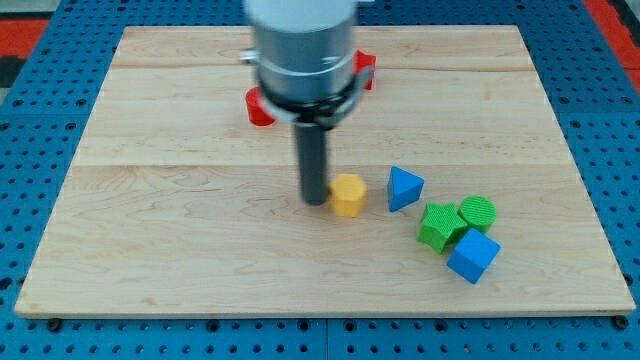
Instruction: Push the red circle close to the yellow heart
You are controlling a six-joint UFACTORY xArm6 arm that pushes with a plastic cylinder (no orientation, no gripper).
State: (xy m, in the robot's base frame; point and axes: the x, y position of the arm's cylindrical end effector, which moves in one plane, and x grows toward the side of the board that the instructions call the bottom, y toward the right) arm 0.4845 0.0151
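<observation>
1. A pale wooden table (150, 230) is lying on a blue pegboard (30, 120).
2. My tip (315, 200) is touching the yellow block (347, 194), a hexagon, at its left.
3. Red pieces (260, 108) are peeking from behind the arm, partly hidden.
4. A blue triangle (403, 187), green blocks (438, 225) and a blue cube (472, 256) are sitting at the view's right.
5. No claw is showing.

**Wood, plastic and metal on the bench**

The pale wooden board (180, 200) shows a smooth, matt finish with visible grain and plank seams. Beneath its edges lies a blue perforated base (40, 90), evenly studded with holes. The yellow plastic block (347, 194), blue plastic triangular block (403, 187) and ribbed green plastic round block (477, 211) look matt. The grey metal arm housing (303, 50) has a dull sheen; the dark rod (314, 165) is matt.
</observation>
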